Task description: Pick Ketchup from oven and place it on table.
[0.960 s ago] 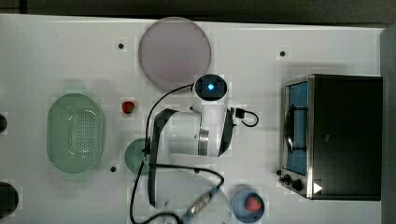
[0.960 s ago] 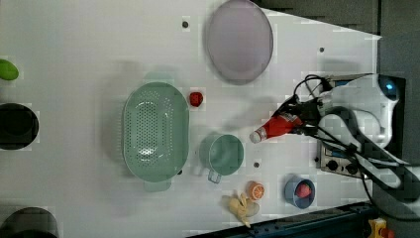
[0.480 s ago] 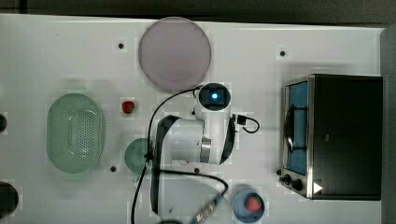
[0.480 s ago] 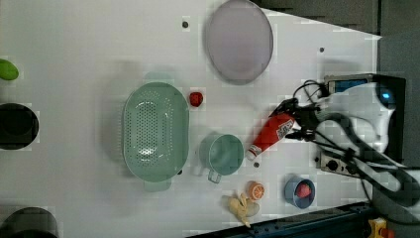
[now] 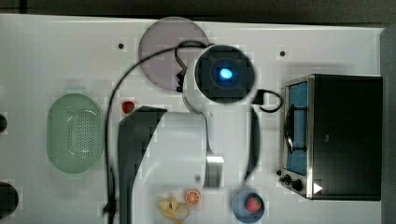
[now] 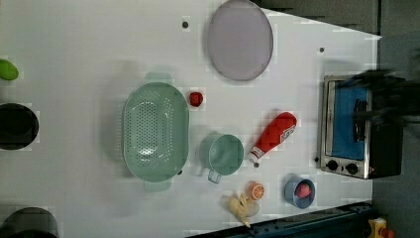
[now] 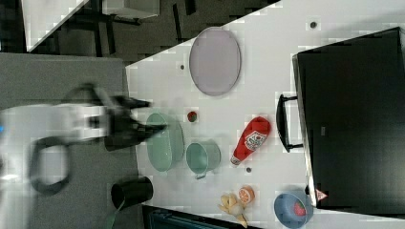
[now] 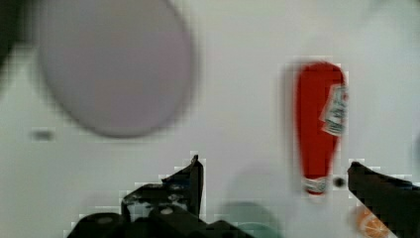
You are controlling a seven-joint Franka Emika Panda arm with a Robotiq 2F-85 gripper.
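The Ketchup (image 6: 273,136) lies flat on the white table (image 6: 74,49), a red bottle with its white cap pointing toward the green cup (image 6: 223,154). It also shows in the right view (image 7: 250,138) and the wrist view (image 8: 317,124). My gripper (image 8: 275,166) hangs high above it, open, its dark fingers (image 8: 188,183) wide apart with nothing between them. The oven (image 6: 354,129) stands at the left view's right, its blue glass door facing the bottle. The arm (image 5: 225,73) covers the middle of the top view.
A lilac plate (image 6: 240,39) lies at the far side. A green colander (image 6: 156,131), a small strawberry (image 6: 196,98), an orange half (image 6: 256,190) and a blue bowl (image 6: 300,191) surround the bottle. A black cup (image 6: 17,126) stands at the left view's left.
The gripper held the Ketchup beside the oven, tilted it down, then opened. The bottle now rests free on the table and the arm has risen away from it.
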